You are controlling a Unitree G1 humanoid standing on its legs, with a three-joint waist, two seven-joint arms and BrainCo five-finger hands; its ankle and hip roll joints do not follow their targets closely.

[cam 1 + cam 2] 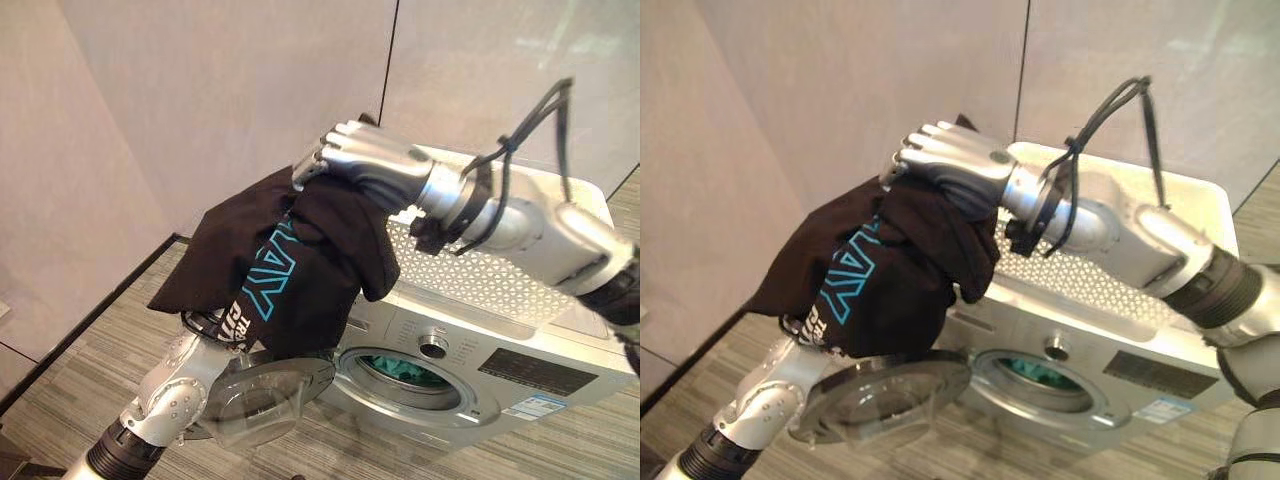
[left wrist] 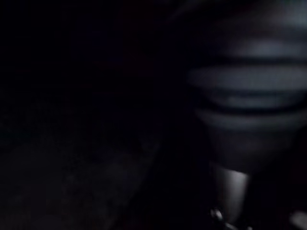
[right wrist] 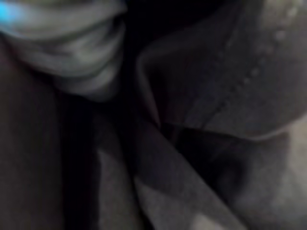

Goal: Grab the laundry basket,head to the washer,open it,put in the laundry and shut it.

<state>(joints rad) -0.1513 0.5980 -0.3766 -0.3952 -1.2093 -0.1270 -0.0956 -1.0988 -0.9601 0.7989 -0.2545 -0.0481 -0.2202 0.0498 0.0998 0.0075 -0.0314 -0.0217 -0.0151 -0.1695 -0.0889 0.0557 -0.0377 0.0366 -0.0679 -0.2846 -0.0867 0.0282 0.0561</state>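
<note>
Right hand [image 1: 945,165] is clamped on a black garment [image 1: 880,285], held up above the washer's open round door [image 1: 880,395]. I cannot tell my left hand's [image 1: 180,385] fingers; cloth drapes over them. I note the silver washer [image 1: 520,300] stands on striped grey flooring [image 1: 80,400] before plain pale walls [image 1: 200,90].

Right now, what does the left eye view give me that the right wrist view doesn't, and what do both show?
Left eye view alone: the washer with its door swung open, green laundry in the drum, and the right hand curled on top of the black garment, with the left hand under it. Right wrist view alone: close folds and a stitched seam. Both: the black garment.
</note>
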